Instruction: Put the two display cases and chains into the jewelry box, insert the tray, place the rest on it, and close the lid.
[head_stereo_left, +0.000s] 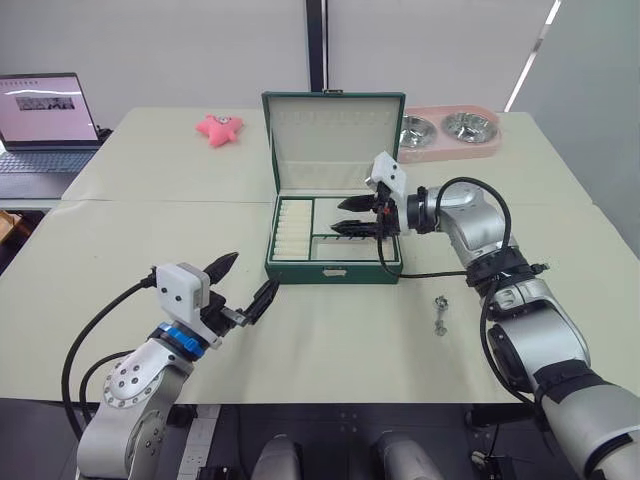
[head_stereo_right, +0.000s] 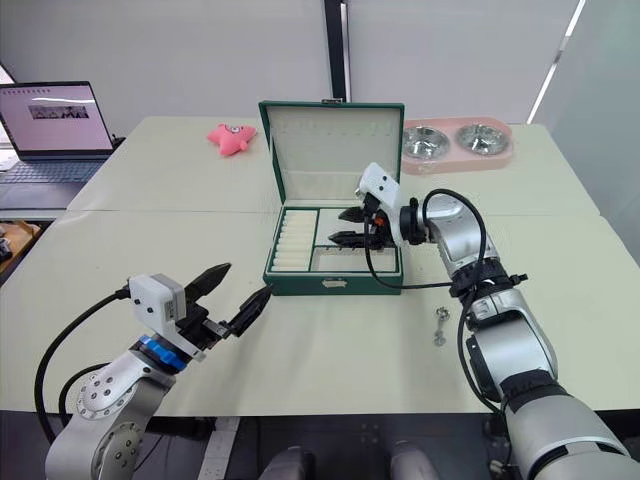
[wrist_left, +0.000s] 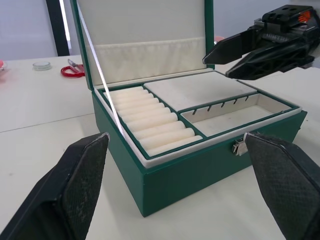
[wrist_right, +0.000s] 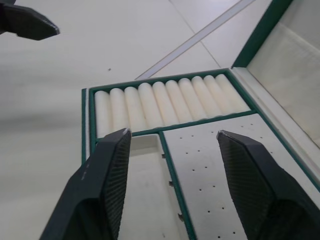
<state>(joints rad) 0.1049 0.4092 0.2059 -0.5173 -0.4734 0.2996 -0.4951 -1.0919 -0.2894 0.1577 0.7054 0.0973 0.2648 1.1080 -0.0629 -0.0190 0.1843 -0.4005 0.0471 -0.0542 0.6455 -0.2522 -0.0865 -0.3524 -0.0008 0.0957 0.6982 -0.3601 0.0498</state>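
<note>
Box (head_stereo_left: 333, 245) sits mid-table, lid (head_stereo_left: 333, 140) up, tray (wrist_left: 200, 89) already seated in it. Right gripper (head_stereo_left: 352, 215) hangs over the tray's right side, fingers spread, holding nothing. Left gripper (head_stereo_left: 243, 281) is off the table's front-left, near the box's front corner, also spread and empty.

Head views: a small metal piece (head_stereo_left: 439, 314), probably an earring or chain bit, lies on the table right of the box, well apart from it and from both grippers. Pink toy (head_stereo_left: 218, 127) behind the box to the left, pink bowl tray (head_stereo_left: 449, 135) behind to the right, laptop (head_stereo_left: 42, 120) on the far left.

Left wrist view adds detail the head views lack: roll slots (wrist_left: 150, 120), a hook row (wrist_left: 227, 103) over the front compartment, the front latch (wrist_left: 241, 146), and red scissors (wrist_left: 73, 69) plus a small round dish (wrist_left: 41, 64) on the table beyond the box.

Right wrist view: looks at a slant at the perforated earring panel (wrist_right: 215, 170) between its fingers (wrist_right: 252, 180), rolls beyond. Can't tell what's under the tray.
</note>
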